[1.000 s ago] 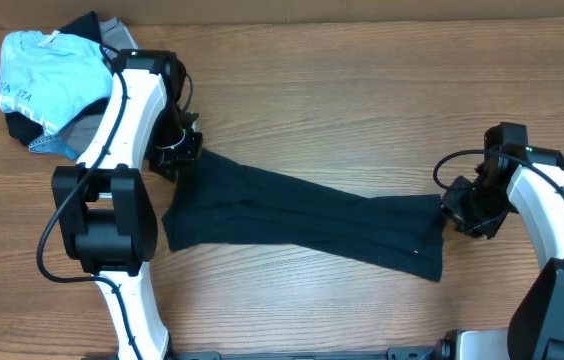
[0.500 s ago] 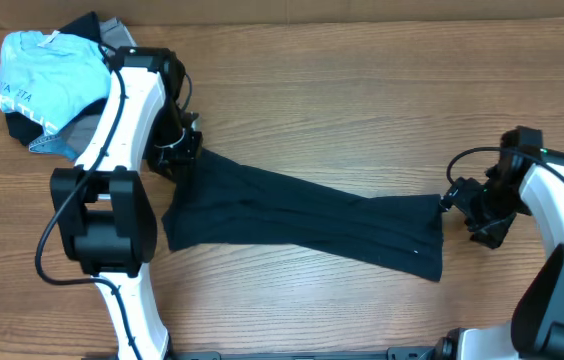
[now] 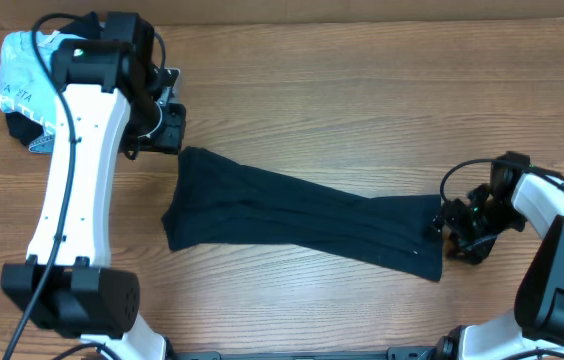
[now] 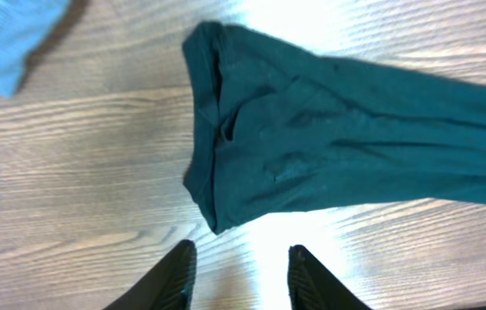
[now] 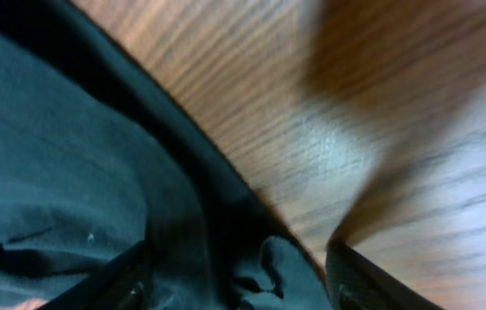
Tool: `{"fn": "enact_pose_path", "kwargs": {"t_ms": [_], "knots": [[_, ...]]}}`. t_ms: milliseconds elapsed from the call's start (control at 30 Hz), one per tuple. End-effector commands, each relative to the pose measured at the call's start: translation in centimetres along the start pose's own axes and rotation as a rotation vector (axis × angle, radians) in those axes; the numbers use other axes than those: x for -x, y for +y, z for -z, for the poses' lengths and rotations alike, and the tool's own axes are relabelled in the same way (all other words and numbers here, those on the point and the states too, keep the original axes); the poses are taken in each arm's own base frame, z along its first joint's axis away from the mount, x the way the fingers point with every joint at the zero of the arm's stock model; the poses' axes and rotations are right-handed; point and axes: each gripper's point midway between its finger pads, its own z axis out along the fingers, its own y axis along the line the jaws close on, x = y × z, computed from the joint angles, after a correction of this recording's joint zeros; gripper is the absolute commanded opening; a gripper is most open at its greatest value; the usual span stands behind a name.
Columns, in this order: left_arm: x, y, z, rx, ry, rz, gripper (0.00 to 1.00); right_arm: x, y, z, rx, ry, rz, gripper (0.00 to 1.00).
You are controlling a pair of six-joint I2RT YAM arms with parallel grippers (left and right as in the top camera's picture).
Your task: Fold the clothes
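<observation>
**One dark shirt pulled long, and a loose right end**

The dark T-shirt (image 3: pixel 302 215) lies flat on the table (image 3: pixel 362 110), drawn out into one long band. It runs from left of the middle down toward the right edge, and its left end is wider than its right.

The right gripper (image 5: pixel 236 250) sits low at the narrow right end. Its fingers are apart, with a bunch of hem lying between them and nothing clamped. The left gripper (image 4: pixel 243 251) hangs above bare wood just short of the wide left end, its fingers spread and holding nothing.

What worries me is the right end. If those fingers close on only the bunched hem, I'd expect one layer to lift and the rest to drag, which would twist the band instead of folding it. A grab set too far out could miss the cloth and scrape the wood.

With the left end unpinned, any pull from the right could slide the whole shirt. The left arm also stands near the heap in the far left corner and could snag it when swinging.

The count:
- One dark shirt laid out.
- One light blue shirt (image 3: pixel 24 68) on the heap. There is dark cloth under it, though I can't tell how many pieces.
- Two arms and two grippers.
</observation>
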Motion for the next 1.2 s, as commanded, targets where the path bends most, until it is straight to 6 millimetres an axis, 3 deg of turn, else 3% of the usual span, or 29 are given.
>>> {"fn": "enact_pose_path", "kwargs": {"t_ms": [0,100,233,300,467,633,767,867,1167], "knots": [[0.4,-0.3,1.5,-0.008,-0.058,-0.004,0.40,-0.5,0.6,-1.2,0.071,0.019,0.011,0.65],[0.6,-0.3,1.5,-0.009,-0.070,-0.005,0.42,-0.3,1.3,-1.7,0.125,0.009,0.032,0.56],[0.7,-0.3,1.5,-0.009,-0.073,-0.005,0.42,0.1,1.5,-1.8,0.134,-0.012,0.062,0.17],[0.7,-0.3,1.5,-0.008,-0.072,-0.005,0.42,0.3,1.5,-1.5,0.137,-0.018,0.056,0.05],[0.7,-0.3,1.5,-0.006,-0.071,-0.005,0.42,1.3,0.8,1.6,0.107,-0.079,-0.017,0.04],[0.6,-0.3,1.5,-0.005,-0.069,-0.005,0.41,2.5,-1.9,7.4,-0.072,-0.233,-0.115,0.04],[0.7,-0.3,1.5,-0.005,-0.073,-0.005,0.42,1.9,-0.6,10.3,-0.065,-0.294,-0.073,0.04],[0.8,-0.3,1.5,-0.005,-0.078,-0.005,0.42,1.2,0.9,10.5,-0.062,-0.311,-0.024,0.04],[0.6,-0.3,1.5,-0.009,-0.069,-0.004,0.42,-2.1,7.6,7.6,-0.076,-0.289,0.159,0.04]]}}
